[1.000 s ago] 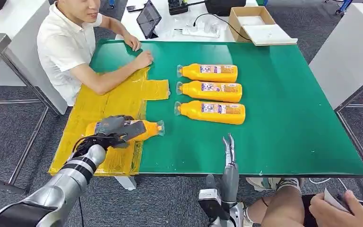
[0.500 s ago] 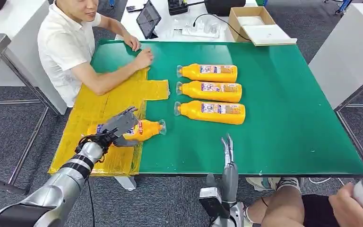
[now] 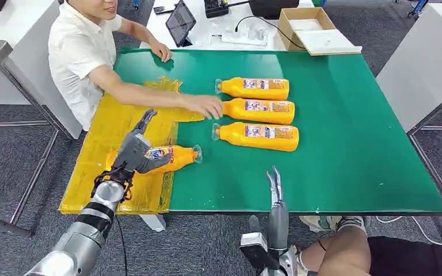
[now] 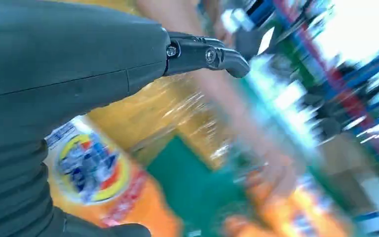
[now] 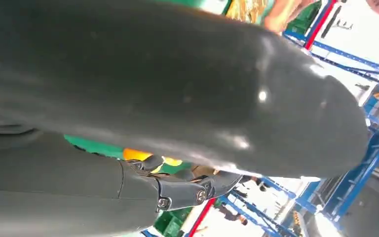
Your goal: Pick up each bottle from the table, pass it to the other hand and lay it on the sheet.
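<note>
With the orange bottle point(image 3: 170, 157) lying on its side, body on the yellow sheet point(image 3: 115, 138) and cap over its edge, I judge the release step current: I lift my left hand point(image 3: 133, 150), fingers spread and holding nothing, straight up to avoid rolling it. My right hand point(image 3: 274, 185) waits empty at the table's point(image 3: 351, 149) near edge, fingers straight. Bottle labels are illegible; three bottles point(image 3: 256, 109) remain, a person's hand point(image 3: 204, 106) touching one.

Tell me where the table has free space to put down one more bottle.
Free: the green mat right of the three bottles, and the near strip ahead of the right hand. Crowded: the yellow sheet, with the laid bottle, the left hand and a person's arm.
</note>
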{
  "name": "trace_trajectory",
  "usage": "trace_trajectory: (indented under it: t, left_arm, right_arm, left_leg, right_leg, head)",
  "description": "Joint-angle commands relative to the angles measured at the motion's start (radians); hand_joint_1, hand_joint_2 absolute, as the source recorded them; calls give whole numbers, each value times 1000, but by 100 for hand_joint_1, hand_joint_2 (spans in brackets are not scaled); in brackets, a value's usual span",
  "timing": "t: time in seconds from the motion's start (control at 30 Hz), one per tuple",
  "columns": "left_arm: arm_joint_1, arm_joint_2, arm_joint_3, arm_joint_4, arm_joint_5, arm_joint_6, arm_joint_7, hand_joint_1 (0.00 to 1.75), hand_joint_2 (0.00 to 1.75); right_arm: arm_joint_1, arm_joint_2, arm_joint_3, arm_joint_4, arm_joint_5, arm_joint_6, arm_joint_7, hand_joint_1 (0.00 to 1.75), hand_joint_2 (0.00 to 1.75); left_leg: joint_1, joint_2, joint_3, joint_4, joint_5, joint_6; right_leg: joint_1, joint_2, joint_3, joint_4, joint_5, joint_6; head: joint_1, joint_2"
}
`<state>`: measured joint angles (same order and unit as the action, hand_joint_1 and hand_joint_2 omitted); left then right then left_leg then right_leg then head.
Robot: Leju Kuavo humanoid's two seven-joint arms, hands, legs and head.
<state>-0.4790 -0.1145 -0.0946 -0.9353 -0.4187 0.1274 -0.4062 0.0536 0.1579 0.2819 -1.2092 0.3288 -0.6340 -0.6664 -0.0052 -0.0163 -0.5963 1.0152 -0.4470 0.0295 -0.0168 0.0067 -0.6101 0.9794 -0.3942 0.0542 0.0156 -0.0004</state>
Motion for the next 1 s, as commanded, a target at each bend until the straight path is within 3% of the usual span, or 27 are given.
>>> trace_trajectory:
  t: [0.03,0.17,0.23,0.27,0.4,1.0]
  left_arm:
    - [123,-37,-82,-428,363,-80,10,0,175]
    - [148,-20,-121,-522,388,-48,-9,0,175]
    - [177,-9,-146,-623,532,-100,6,0,175]
    - [190,-9,-151,-652,575,-112,20,0,175]
    - [244,-1,-178,-711,591,-94,40,0,175]
    - [237,4,-182,-697,591,-94,40,0,175]
  right_arm:
    - [23,6,-68,-29,56,-64,-32,0,0]
    - [35,-7,-77,-57,55,-64,-32,0,0]
    - [46,3,-112,-87,77,-64,-32,0,0]
    - [49,5,-121,-92,79,-64,-32,0,175]
    - [56,-9,-118,-92,70,-64,-32,0,175]
    - [52,-14,-109,-78,80,-64,-32,0,175]
  left_leg:
    - [1,0,0,1,-1,-1]
    - [2,2,4,1,-3,-2]
    - [1,2,2,1,-3,-2]
    - [1,2,3,1,-3,-2]
    - [1,3,4,0,-3,-2]
    - [1,1,2,-1,-1,-1]
  right_leg:
    - [1,-1,1,0,-1,-1]
    - [2,-1,5,0,-3,-3]
    - [2,0,3,1,-2,-2]
    - [2,-1,4,1,-3,-2]
    - [1,1,4,0,-2,-2]
    - [1,-1,2,-1,-1,-2]
  head:
    - [0,0]
    - [0,0]
    - [0,0]
    - [0,0]
    - [0,0]
    - [0,0]
